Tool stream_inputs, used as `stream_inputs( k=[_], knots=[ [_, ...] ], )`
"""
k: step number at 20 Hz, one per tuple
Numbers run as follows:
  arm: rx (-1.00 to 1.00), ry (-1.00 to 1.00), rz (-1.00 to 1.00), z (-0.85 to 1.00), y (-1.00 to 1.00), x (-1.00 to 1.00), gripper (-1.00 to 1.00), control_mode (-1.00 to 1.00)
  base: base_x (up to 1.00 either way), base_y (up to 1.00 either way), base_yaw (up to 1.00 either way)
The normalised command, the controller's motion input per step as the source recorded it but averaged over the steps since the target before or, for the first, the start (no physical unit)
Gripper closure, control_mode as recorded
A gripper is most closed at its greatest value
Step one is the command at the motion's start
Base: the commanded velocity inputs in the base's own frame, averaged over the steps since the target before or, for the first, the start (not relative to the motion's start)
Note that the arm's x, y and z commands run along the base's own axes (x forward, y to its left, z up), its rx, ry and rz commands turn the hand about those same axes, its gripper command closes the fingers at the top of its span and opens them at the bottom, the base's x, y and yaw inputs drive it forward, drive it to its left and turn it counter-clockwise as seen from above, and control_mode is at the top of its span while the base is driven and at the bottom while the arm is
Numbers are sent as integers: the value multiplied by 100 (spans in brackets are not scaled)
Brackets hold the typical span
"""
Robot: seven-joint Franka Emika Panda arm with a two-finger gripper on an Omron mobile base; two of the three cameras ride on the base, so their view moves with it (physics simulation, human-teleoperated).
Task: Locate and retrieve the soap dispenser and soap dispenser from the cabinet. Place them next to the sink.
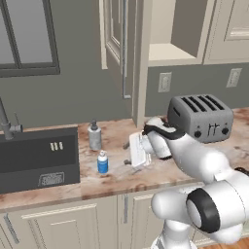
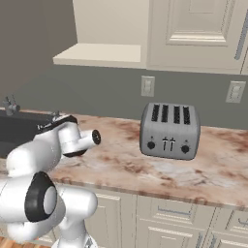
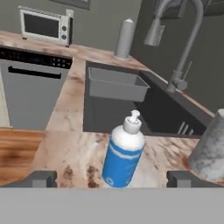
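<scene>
Blue bottle: upright on the counter beside the sink, the gripper at its 3 o'clock, just apart.
Grey bottle: upright at the blue one's 12 o'clock, also by the basin.
Pincer: spread wide, holding nothing.
Handling: likely light, rigid, slick plastic; tall and tippy. Best gripped round mid-body, below the pump.
Cabinet shelf: bare.
Sink basin: holds a grey tub.
</scene>
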Motion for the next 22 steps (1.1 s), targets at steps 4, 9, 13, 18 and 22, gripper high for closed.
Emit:
stream_inputs(
  k=[4, 9, 13, 18, 22],
  knots=[
    [-17, 6, 0, 30, -22, -15, -100, -100, 0, 0, 0],
    [-16, -1, 0, 0, -36, -31, -100, -100, 0, 0, 0],
    [-32, 0, 5, 28, -26, -11, -100, -100, 0, 0, 0],
    [-37, 0, 7, 39, -17, -16, -100, -100, 0, 0, 0],
    [-27, 25, -5, 23, -30, -1, -100, -100, 0, 0, 0]
  ],
)
